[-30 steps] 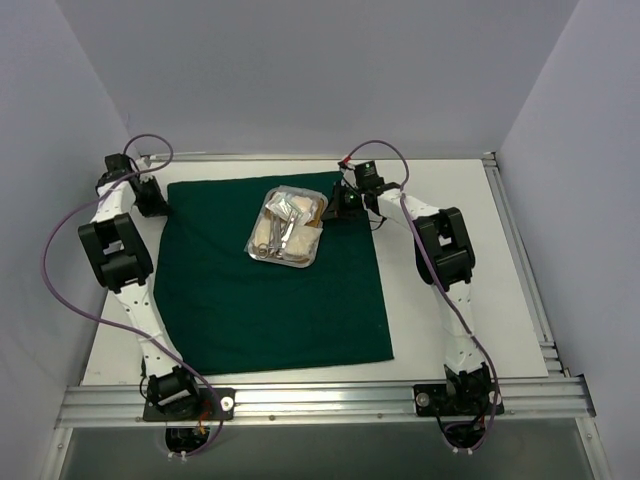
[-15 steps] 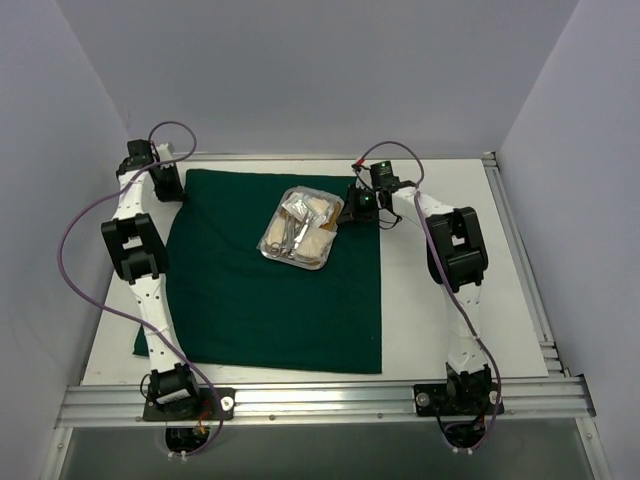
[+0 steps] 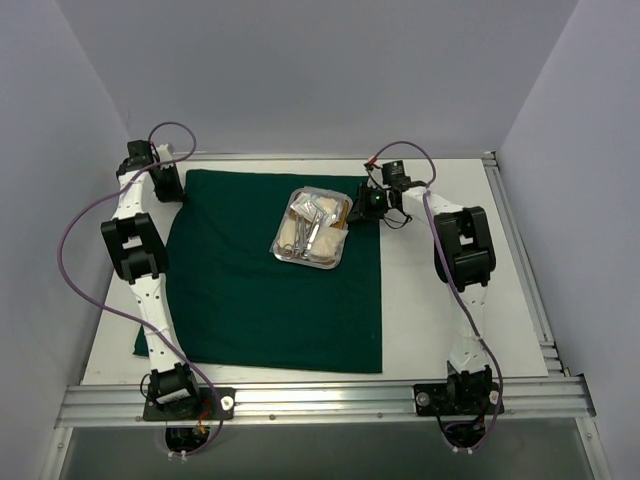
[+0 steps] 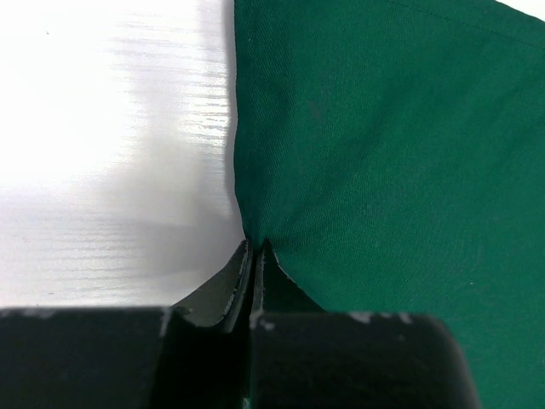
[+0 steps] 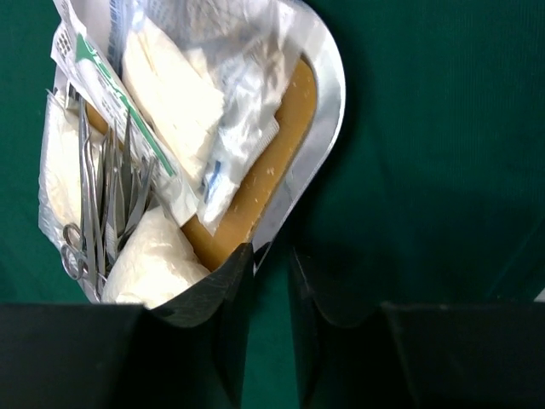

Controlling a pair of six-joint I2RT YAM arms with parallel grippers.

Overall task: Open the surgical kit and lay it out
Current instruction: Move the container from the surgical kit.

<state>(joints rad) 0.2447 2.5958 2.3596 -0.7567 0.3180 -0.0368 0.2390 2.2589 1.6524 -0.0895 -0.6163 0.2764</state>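
Dark green drape [image 3: 270, 300] lies spread flat on the bench [image 3: 440, 320]. Steel tray [image 5: 330, 81] sits on its far half, toward the right edge, loaded with ring-handled clamps [image 5: 85, 213], gauze pads [image 5: 174, 94] and clear packets [image 5: 247, 68]. Left hand [image 4: 254, 253] is pressed together, pinching the drape's far-left edge. Right hand [image 5: 271, 260] is slightly spread at the tray's right rim, clamping nothing. Drape looks soft and limp, best taken by the corners. Tray looks stiff, slick, probably light, so grip the rim. Packets likely slippery.
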